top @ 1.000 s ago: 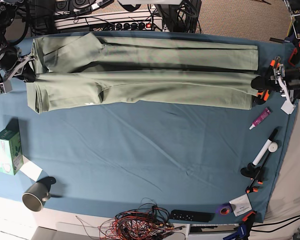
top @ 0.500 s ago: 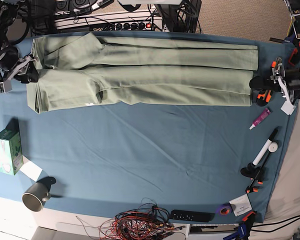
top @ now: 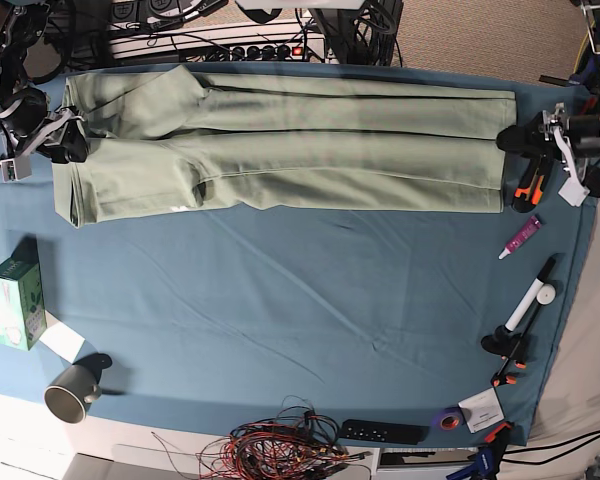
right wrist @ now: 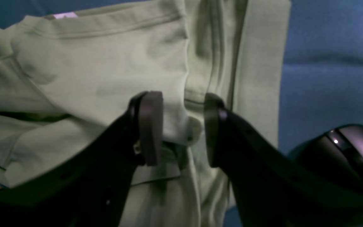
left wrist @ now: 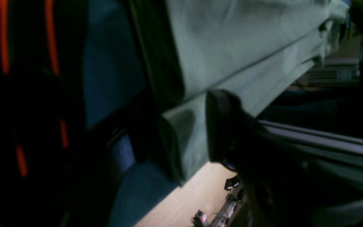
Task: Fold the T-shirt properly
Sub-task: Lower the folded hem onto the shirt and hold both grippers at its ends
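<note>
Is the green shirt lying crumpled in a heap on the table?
No. In the base view the T-shirt lies flat as a long, narrow folded band across the blue cloth.

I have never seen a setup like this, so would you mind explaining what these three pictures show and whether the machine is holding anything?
This is a two-armed robot at a table. The base view looks straight down; the other two come from cameras on each wrist. A sage-green T-shirt, folded into a long band, lies on a teal table cloth. The left end effector is at the shirt's hem end, the right end effector at its collar end. In the right wrist view the fingers stand apart over the cloth, gripping nothing. Around the edges lie a green box, a grey mug, tangled wires and a pink tube.
</note>
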